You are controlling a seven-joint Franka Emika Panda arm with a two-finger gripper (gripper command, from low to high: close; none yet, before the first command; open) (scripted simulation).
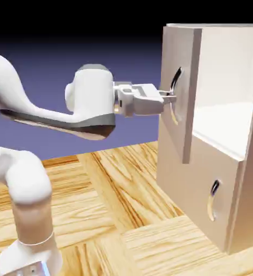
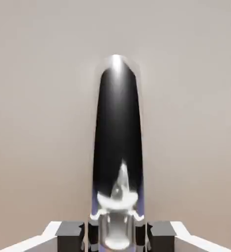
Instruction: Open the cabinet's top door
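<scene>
The two grey-tipped fingers [image 2: 162,236] pinch the curved silver metal handle [image 2: 116,147] of the squarish beige top door [image 1: 176,94], which stands ajar at the upper front of the tall beige-grey cabinet [image 1: 196,178]. Likely faults: slip along the smooth handle if the pull departs from the door's arc; stalling if the wrist fails to turn with it. The white upper compartment [image 1: 220,121] shows no contents; the lower compartment's interior is hidden.

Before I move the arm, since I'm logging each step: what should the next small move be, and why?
Probably ease back slightly, swinging the top door wider: the jaws are closed on its curved handle, and the upper compartment already shows.
</scene>
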